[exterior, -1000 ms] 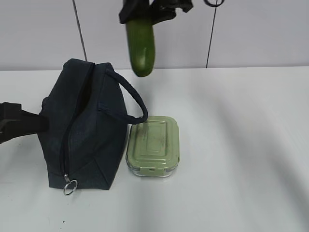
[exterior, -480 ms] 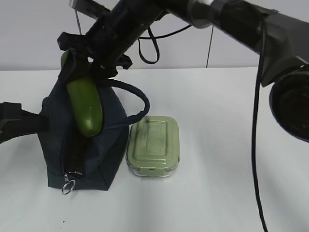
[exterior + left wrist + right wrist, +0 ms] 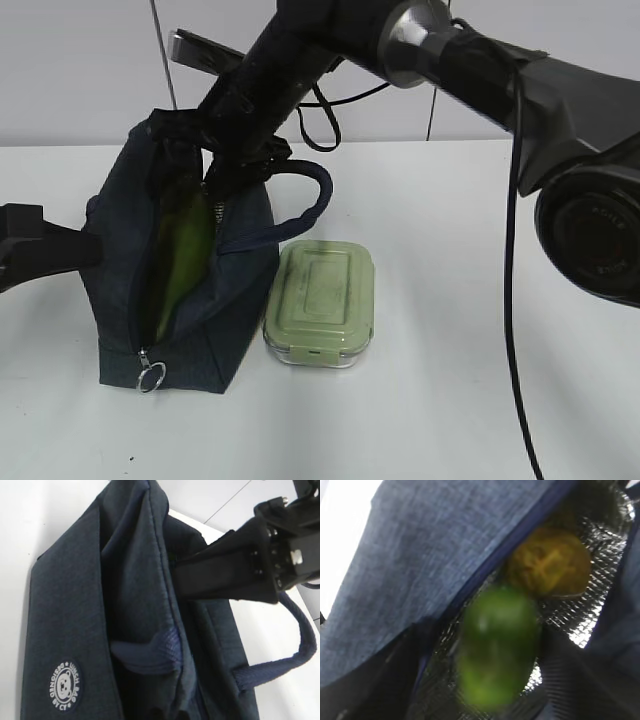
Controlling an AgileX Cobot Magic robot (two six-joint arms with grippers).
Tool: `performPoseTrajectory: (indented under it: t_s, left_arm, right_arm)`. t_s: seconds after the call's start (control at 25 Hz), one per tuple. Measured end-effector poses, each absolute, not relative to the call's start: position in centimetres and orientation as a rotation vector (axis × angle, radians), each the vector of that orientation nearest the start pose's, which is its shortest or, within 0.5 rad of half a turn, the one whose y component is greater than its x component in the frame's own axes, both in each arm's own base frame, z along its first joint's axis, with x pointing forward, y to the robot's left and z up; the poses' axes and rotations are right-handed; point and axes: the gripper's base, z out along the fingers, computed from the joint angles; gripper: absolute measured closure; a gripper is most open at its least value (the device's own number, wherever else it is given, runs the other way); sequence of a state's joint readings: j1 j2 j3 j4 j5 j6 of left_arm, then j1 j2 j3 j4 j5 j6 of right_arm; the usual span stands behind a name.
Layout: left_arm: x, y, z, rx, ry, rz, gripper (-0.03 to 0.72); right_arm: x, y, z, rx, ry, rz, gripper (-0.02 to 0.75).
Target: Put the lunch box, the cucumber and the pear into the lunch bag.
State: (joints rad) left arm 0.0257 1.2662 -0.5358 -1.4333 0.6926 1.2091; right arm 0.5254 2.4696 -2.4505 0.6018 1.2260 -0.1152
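While the right gripper (image 3: 215,165) has let go of the cucumber (image 3: 185,255) in the bag (image 3: 180,270) beside the pear (image 3: 550,562) (jaw state hidden, left arm), the box (image 3: 318,303) is waiting outside, risking a cramped fit.

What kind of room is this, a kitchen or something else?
Probably a lab or test bench, not a kitchen: a bare white table, a plain wall with cables, and robot arms packing a cucumber into a lunch bag beside a lunch box.

Exterior slanting down, both wrists close on lunch bag (image 3: 180,290)
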Motion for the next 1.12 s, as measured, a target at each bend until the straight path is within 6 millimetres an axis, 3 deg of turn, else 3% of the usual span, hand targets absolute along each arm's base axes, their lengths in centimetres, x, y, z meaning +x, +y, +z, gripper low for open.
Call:
performPoseTrajectory:
  t_s: [0.16,0.44,0.68,0.8,0.96,1.12]
  left_arm:
    - [21.8,-5.2,22.3,0.111,2.267,-0.878,0.701]
    - [21.8,-5.3,22.3,0.112,2.266,-0.881,0.701]
    - [21.8,-5.3,22.3,0.112,2.266,-0.881,0.701]
    - [21.8,-5.3,22.3,0.112,2.266,-0.881,0.701]
    - [21.8,-5.3,22.3,0.110,2.265,-0.883,0.701]
    - [21.8,-5.3,22.3,0.105,2.263,-0.886,0.701]
  right_arm:
    - [43.6,30.4,25.9,-0.771,2.550,0.876,0.132]
    - [43.4,28.1,33.5,-0.745,2.340,0.655,0.168]
    - [43.7,24.6,36.8,-0.655,2.296,0.626,0.174]
    - [44.2,21.9,38.3,-0.581,2.285,0.610,0.174]
    - [45.1,17.8,39.1,-0.468,2.306,0.663,0.174]
    - [46.6,13.6,37.0,-0.336,2.394,0.784,0.174]
